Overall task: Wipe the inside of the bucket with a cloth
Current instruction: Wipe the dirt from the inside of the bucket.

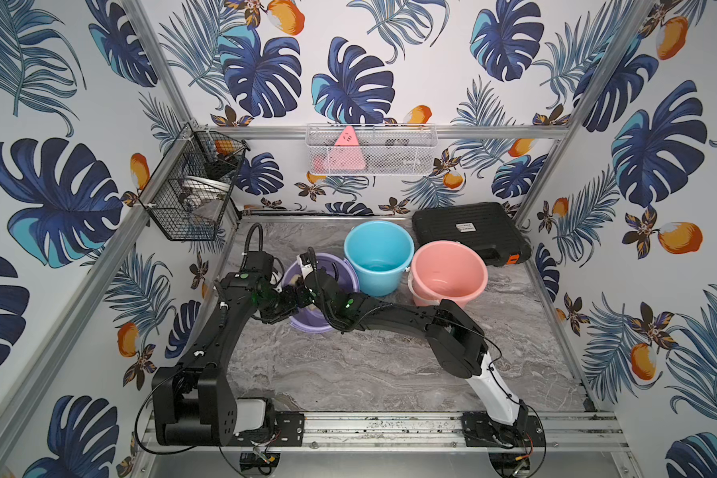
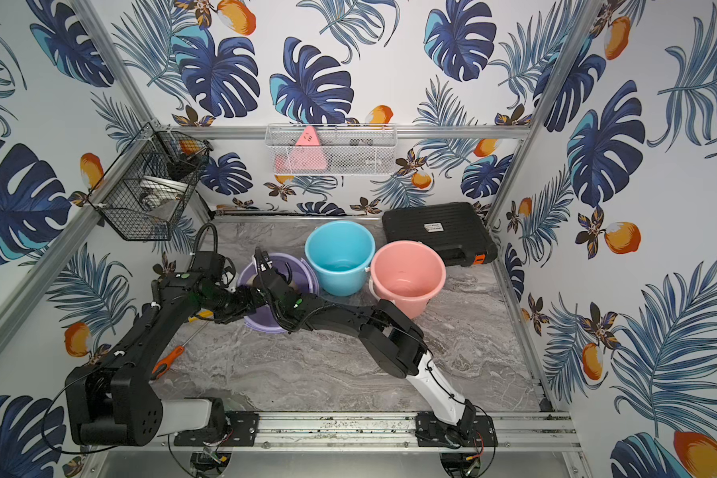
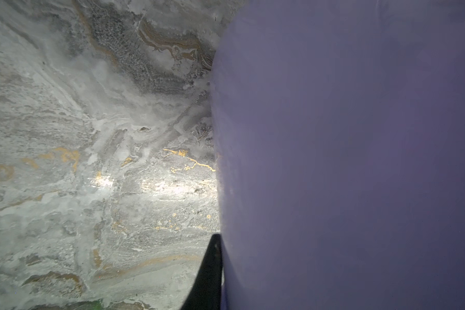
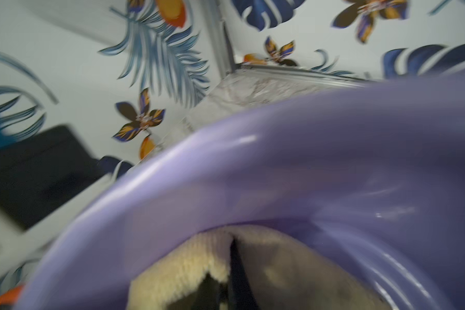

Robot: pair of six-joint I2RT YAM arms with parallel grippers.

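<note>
The cloth [image 4: 188, 265] sits inside the purple bucket [image 1: 307, 323] on the tabletop [image 1: 348, 372], with the right end effector [image 4: 234, 268] clamped on it. The left end effector [image 3: 216, 243] is clamped on the bucket's wall.

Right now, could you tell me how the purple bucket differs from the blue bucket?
The purple bucket sits nearer the front and left; the blue bucket stands behind it, beside the pink bucket. The purple holds the cloth, gripped by the right claw; the blue shows no cloth. The left arm and right arm meet at the purple; neither reaches into the blue. Both are round, open-topped buckets on the table.
</note>
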